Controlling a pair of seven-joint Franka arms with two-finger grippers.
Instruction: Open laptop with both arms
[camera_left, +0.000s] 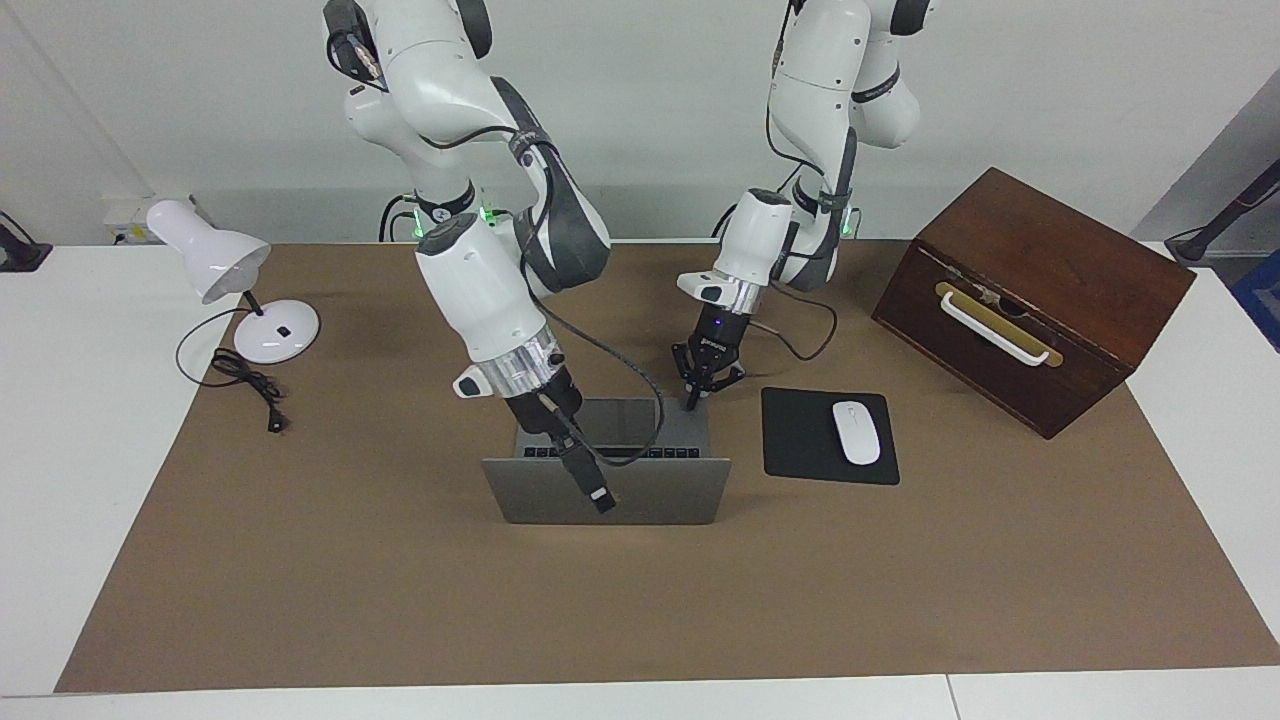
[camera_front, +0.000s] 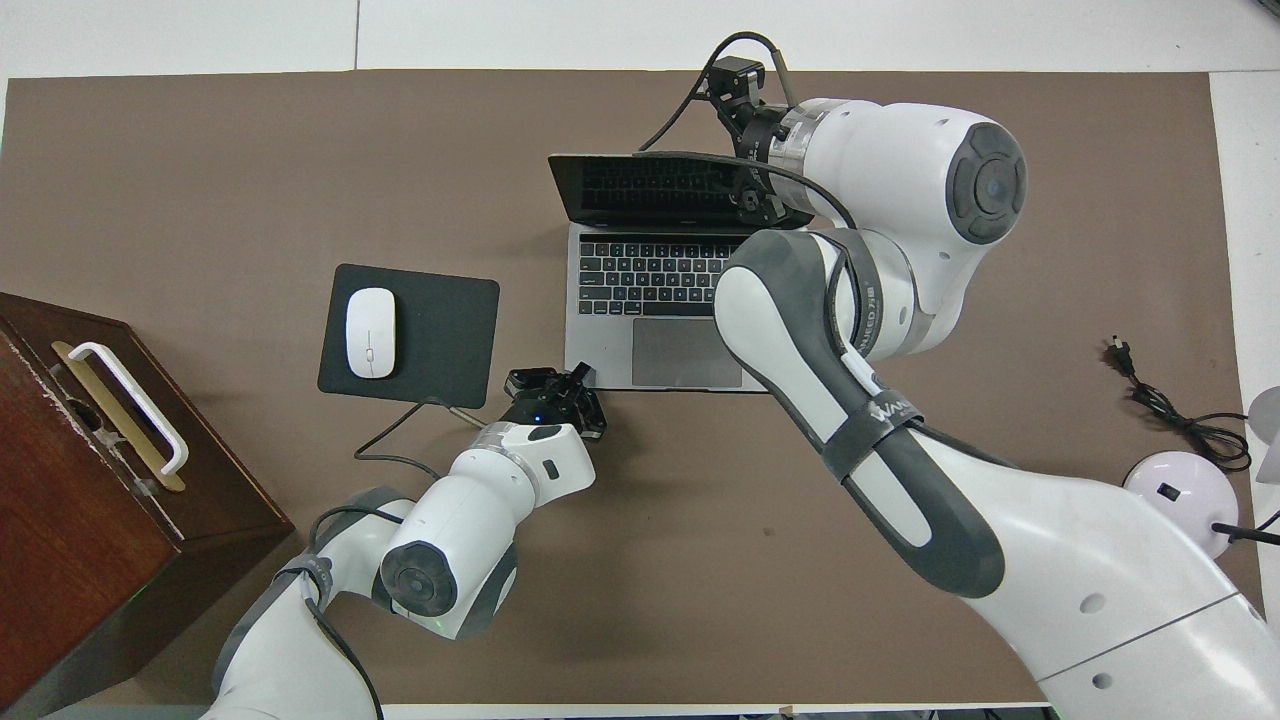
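The laptop (camera_front: 650, 275) sits in the middle of the desk (camera_front: 200, 150), its lid roughly upright. My right claw (camera_front: 748, 200) works the lid's top edge, at 1 o'clock in the overhead view, to tip it back; I cannot tell its grip. My left claw (camera_front: 578, 376), pressed together, bears on the base's 7 o'clock corner so the base won't lift.

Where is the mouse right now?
The mouse lies on the black pad, beside the laptop toward the left arm's end, between the laptop and the wooden box.
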